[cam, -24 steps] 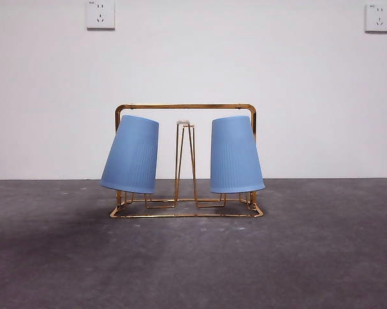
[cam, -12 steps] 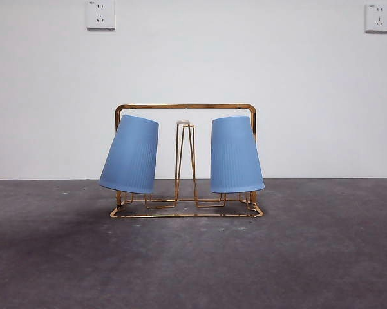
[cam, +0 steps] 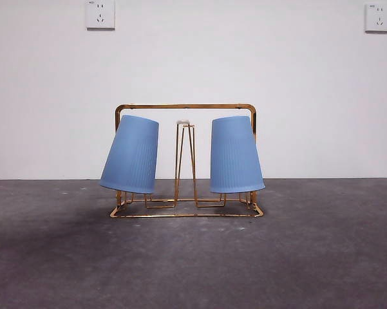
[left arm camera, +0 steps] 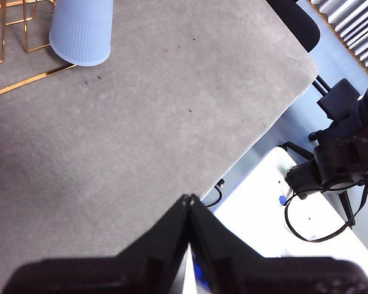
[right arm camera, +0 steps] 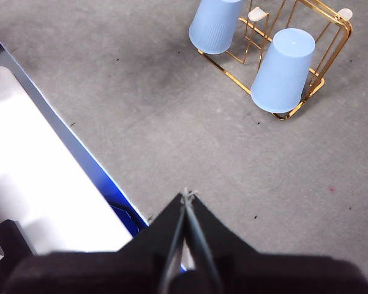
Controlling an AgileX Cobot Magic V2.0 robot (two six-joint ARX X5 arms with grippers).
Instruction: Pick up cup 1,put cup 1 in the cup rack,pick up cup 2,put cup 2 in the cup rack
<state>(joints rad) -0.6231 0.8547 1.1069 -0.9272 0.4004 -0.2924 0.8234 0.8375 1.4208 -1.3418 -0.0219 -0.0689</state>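
The gold wire cup rack (cam: pixel 185 107) stands in the middle of the grey table. Two blue ribbed cups hang upside down on its outer prongs: one on the left (cam: pixel 131 154), one on the right (cam: pixel 235 155). The middle prongs (cam: pixel 185 161) with a whitish tip are bare. The right wrist view shows the rack (right arm camera: pixel 330 37) with both cups (right arm camera: pixel 283 70) (right arm camera: pixel 215 26) from above. My left gripper (left arm camera: pixel 188 199) is shut and empty, back over the table's edge, with one cup (left arm camera: pixel 81 30) far off. My right gripper (right arm camera: pixel 187 195) is shut and empty, away from the rack.
The grey table (cam: pixel 193 257) meets a white wall with two sockets (cam: pixel 100 14) (cam: pixel 378 17). In the left wrist view the table's edge (left arm camera: pixel 257 135) gives way to a white base (left arm camera: pixel 281 220) and black equipment (left arm camera: pixel 340 153).
The left cup has swung very slightly on its prongs. Nothing else has moved.
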